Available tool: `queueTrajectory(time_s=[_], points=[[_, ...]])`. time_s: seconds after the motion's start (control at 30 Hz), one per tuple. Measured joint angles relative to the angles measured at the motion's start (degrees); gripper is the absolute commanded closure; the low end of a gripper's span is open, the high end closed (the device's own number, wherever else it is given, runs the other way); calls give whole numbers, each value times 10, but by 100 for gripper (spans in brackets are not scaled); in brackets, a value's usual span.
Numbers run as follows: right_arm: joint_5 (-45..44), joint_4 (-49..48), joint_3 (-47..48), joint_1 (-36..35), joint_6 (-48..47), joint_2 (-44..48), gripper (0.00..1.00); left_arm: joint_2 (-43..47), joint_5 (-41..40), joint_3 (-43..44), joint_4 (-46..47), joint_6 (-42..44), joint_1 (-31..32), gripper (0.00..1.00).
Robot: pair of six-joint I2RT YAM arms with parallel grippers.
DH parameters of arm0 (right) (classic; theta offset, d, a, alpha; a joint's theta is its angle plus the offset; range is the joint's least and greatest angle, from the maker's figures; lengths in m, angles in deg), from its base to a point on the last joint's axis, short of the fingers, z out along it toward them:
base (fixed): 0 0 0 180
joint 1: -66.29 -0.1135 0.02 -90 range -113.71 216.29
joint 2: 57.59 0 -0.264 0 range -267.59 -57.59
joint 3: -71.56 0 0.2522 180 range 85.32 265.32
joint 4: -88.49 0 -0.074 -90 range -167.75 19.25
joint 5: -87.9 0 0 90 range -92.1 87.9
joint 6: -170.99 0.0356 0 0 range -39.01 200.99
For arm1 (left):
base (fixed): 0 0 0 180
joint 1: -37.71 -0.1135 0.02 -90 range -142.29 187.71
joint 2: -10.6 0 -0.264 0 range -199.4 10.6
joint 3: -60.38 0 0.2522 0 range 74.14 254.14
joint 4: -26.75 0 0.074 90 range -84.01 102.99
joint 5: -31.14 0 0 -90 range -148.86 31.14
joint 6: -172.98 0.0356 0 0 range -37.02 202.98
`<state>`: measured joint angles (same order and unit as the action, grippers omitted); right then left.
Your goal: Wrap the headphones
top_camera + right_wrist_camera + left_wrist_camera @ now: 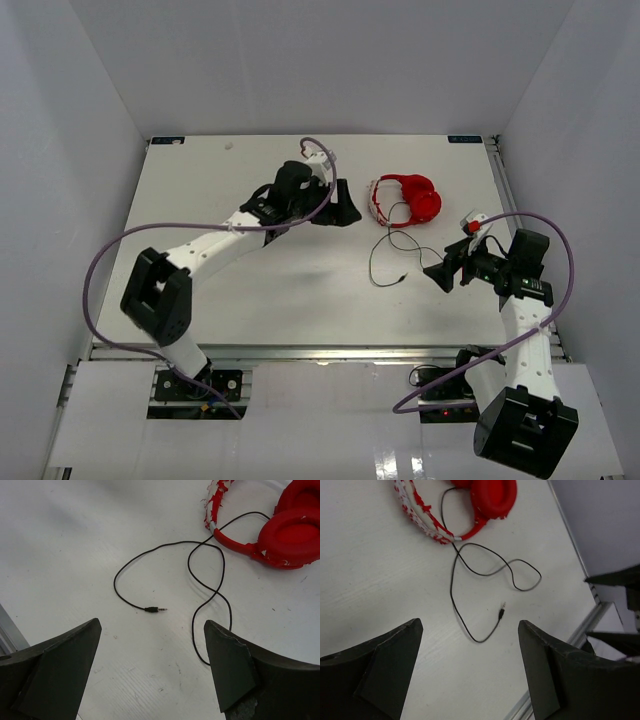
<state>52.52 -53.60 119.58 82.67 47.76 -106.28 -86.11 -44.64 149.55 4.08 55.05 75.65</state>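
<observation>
Wide-open and empty, my left gripper [470,625] and right gripper [152,624] flank the bright red padded over-ear headphones [408,197] at one o'clock on the white table [250,290]; their thin dark cable [451,587], sprawled toward six, may slip a pinch or drag the cups [492,497].

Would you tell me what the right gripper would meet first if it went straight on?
Most likely the cable's plug on the table, lying just ahead of the right gripper; depth is unclear.

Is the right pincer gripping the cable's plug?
No, the plug lies loose on the table, untouched by the open right pincer.
</observation>
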Motion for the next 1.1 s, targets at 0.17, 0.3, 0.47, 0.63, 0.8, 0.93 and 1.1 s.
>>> queueTrajectory(time_s=[0.17, 0.3, 0.47, 0.63, 0.8, 0.93, 1.1], points=[[-3, -1, 0, 0, 13, 1, 10, -135, -97, 142, -54, 5, 32, 15], [-6, -3, 0, 0, 21, 13, 10, -236, -159, 251, -88, 9, 57, 21], [-15, -3, 0, 0, 27, 26, 10, -339, -205, 363, -119, 13, 67, 28], [-22, -3, 0, 0, 28, 36, 10, -433, -259, 462, -116, 22, 65, 29], [-22, -4, 0, 0, 28, 37, 10, -472, -300, 480, -121, 35, 63, 29], [-22, -3, 0, 0, 28, 37, 10, -487, -323, 492, -118, 41, 63, 30], [-23, -3, 0, 0, 28, 37, 10, -497, -333, 495, -103, 45, 63, 31]])
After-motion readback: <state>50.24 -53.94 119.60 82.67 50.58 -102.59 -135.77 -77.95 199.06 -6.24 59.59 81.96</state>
